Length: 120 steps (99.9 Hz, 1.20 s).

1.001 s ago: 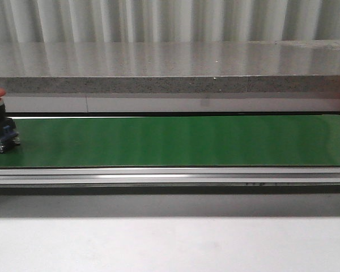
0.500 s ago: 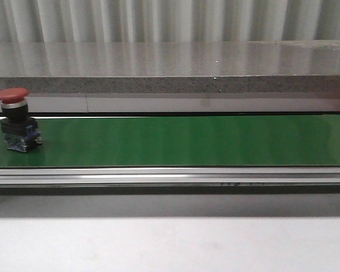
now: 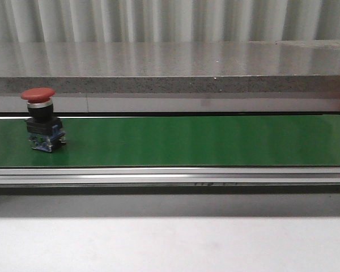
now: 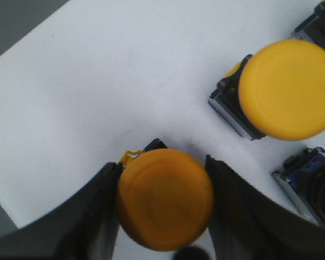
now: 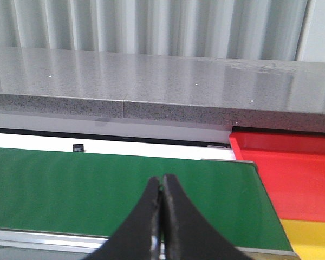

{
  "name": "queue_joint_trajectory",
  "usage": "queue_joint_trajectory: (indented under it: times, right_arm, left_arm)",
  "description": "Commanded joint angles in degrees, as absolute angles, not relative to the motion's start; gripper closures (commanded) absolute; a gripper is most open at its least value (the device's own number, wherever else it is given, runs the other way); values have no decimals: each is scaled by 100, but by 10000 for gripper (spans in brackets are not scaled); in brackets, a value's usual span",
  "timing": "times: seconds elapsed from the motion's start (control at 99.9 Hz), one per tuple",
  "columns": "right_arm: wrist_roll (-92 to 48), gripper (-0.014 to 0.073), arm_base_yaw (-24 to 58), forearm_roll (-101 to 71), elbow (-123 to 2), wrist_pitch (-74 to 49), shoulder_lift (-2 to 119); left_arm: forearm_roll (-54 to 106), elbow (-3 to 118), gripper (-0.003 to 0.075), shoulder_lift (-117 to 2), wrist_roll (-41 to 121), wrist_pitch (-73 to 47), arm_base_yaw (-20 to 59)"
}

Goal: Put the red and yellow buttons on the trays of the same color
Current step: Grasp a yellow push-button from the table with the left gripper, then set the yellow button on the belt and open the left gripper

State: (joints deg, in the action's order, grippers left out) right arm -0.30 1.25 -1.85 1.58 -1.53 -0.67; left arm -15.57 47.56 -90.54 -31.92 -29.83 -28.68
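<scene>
On the green conveyor belt in the front view, a red button stands upright near the left end: red mushroom cap on top, black collar under it, blue-grey contact block touching the belt. The belt runs the full width of the picture, with a metal rail along its near edge and a grey speckled stone ledge behind it. A small sliver of red shows at the far right edge, too small to identify. Neither arm appears in this view.

Left wrist view: the left gripper sits over a white surface. Its two dark fingers flank a yellow button, cap facing the camera, one finger on each side of the cap. Fingers closing on this button. A second yellow button stands apart from the first on the same white surface, grey base visible under its cap. Beside that one, a third switch body with blue and grey parts is cut by the picture edge; its cap colour cannot be told.

Right wrist view: the right gripper hangs above the near edge of the green belt, fingertips pressed together, grasping nothing. Just past the belt's end lies a red tray, and nearer the camera a yellow tray adjoins it. The stone ledge runs behind.
</scene>
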Motion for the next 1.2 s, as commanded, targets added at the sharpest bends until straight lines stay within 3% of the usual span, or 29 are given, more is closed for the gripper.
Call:
queue_joint_trajectory:
  times: [0.0,0.1,0.25,0.48,0.72,1.191]
  right_arm:
    - [-86,661,99,-182,166,347,-128]
    - [-86,661,99,-182,166,347,-128]
    - [-86,661,99,-182,166,347,-128]
    - [-86,661,99,-182,166,347,-128]
    - [-86,661,99,-182,166,347,-128]
    - [-86,661,99,-182,166,347,-128]
  left_arm:
    - [-1526,4907,556,-8882,-3261,-2879,-2876]
    - [-1524,4907,650,-8872,-3318,-2975,-2876]
    - [-1524,4907,701,-8652,-3361,-3163,-2876]
    - [-1390,4907,703,-7648,-3336,-3357,-2767]
    - [-1390,4915,703,-6602,-2947,-3347,-1932]
    - [-1253,6000,703,-7406,-2442,-4071,-217]
